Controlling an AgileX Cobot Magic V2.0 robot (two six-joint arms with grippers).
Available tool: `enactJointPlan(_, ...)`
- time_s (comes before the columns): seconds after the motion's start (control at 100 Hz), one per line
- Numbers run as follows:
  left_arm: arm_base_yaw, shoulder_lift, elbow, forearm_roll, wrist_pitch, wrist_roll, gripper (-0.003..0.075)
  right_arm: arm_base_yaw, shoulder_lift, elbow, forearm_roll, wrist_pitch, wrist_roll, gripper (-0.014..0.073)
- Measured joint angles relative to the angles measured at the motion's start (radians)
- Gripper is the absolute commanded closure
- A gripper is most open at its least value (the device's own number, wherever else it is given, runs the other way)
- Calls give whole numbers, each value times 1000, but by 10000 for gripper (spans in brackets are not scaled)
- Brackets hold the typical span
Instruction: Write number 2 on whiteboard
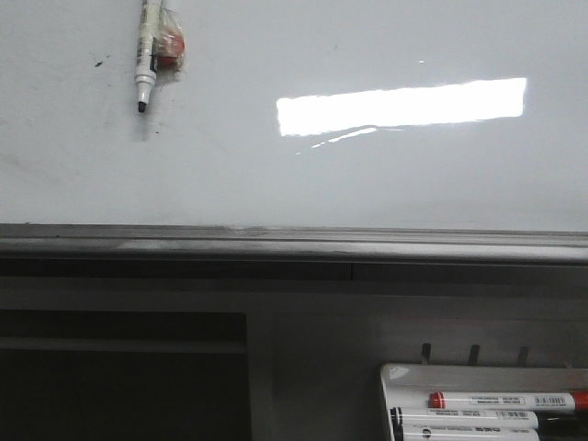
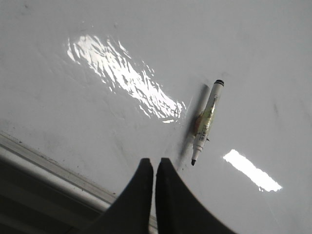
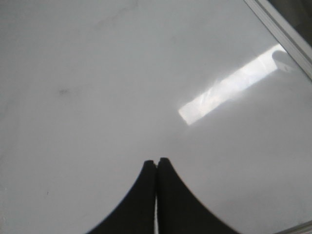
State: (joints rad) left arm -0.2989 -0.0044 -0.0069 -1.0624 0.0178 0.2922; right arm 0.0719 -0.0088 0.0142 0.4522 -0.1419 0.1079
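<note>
**Op A:** Starting closest in. My left gripper [image 2: 154,165] has its two black fingers pressed together, tips nearly meeting, nothing between them. It sits over the whiteboard [image 2: 73,126], near the grey edge strip [image 2: 44,163] that runs just behind it.

**Op B:** What's ahead of it?

**Op A:** A black-tipped marker [image 2: 207,119] sits propped up off the board a little beyond the fingertips and off to one side, uncapped, nib pointing back toward the gripper. Something reddish clings to its barrel; I can't tell what. Past it there are only bright glare patches on the glossy surface. Nothing stands between the fingers and the marker.

**Op B:** Right side?

**Op A:** My right gripper [image 3: 156,163] is likewise closed on nothing, over bare board. Out ahead I see a glare rectangle, then the board's edge far off. A faint smudge sits well to the other side.

**Op B:** Any sign of the number 2?

**Op A:** I see no drawn line in any view, just small dark specks near the marker in the front view.

**Op B:** Anything else around?

**Op A:** In the front view, below the board's edge, a white tray [image 1: 395,378] holds a red-capped marker [image 1: 510,401] and two black-capped ones [image 1: 464,420].
</note>
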Motion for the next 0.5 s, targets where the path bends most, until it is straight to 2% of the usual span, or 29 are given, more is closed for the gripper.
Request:
enactJointPlan(0.11, 0, 13, -75, 103, 23, 0, 741, 0, 0, -13, 32, 82, 4, 655)
enactJointPlan(0.21, 0, 116, -209, 299, 97, 0, 701, 0, 0, -74, 36, 217, 4, 555)
enactJointPlan(0.28, 0, 237, -315, 426, 178, 0, 572, 0, 0, -123, 36, 305, 2, 421)
enactJointPlan(0.3, 0, 276, -346, 454, 201, 0, 504, 0, 2, -136, 36, 326, -3, 377)
enactJointPlan(0.37, 0, 413, -443, 512, 263, 0, 341, 0, 23, -172, 36, 373, -17, 248)
enactJointPlan(0.4, 0, 467, -477, 523, 280, 0, 295, 0, 34, -183, 36, 383, -19, 205)
enactJointPlan(0.44, 0, 546, -525, 535, 296, 0, 259, 0, 45, -195, 36, 391, -24, 182)
enactJointPlan(0.5, 0, 660, -584, 541, 313, 0, 266, 0, 63, -207, 36, 409, -28, 176)
